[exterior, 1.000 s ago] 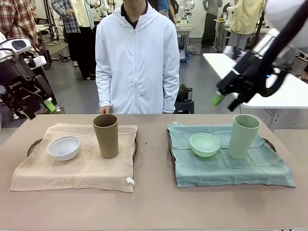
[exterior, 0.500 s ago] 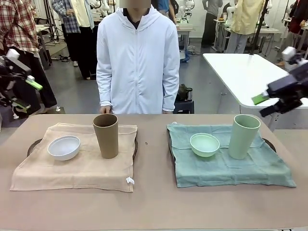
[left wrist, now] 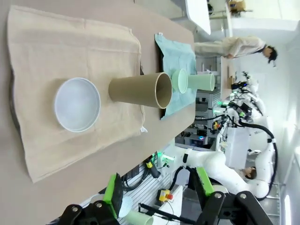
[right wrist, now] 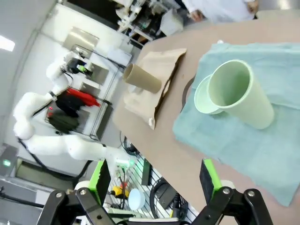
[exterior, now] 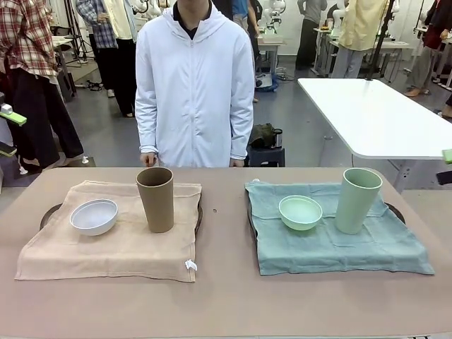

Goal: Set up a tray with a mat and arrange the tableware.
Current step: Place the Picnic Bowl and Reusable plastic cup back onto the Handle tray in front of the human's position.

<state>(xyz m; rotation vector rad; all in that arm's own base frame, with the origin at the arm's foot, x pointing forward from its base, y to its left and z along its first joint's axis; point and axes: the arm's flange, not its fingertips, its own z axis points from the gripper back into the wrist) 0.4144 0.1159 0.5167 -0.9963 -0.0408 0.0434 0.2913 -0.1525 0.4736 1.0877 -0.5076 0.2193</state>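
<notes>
On the left, a beige mat (exterior: pixel 106 240) covers a dark round tray (exterior: pixel 48 212) and carries a white bowl (exterior: pixel 94 216) and a brown tumbler (exterior: pixel 155 199). On the right, a teal mat (exterior: pixel 332 244) covers a second tray (exterior: pixel 395 210), with a mint bowl (exterior: pixel 300 212) and a pale green tumbler (exterior: pixel 358 200) on it. My left gripper (left wrist: pixel 158 185) is open and empty, high off the table's left end, its green pad (exterior: pixel 14 118) at the picture's edge. My right gripper (right wrist: pixel 154 176) hangs open and empty off the right end.
A person in a white jacket (exterior: pixel 194 85) stands at the far edge, hands down. A white table (exterior: pixel 367 113) stands behind on the right. Bare brown tabletop (exterior: pixel 226 296) runs along the front and between the two mats.
Both arms have drawn outward, the right one from above the pale green tumbler to the right edge, the left one to the left edge. The tableware has not moved.
</notes>
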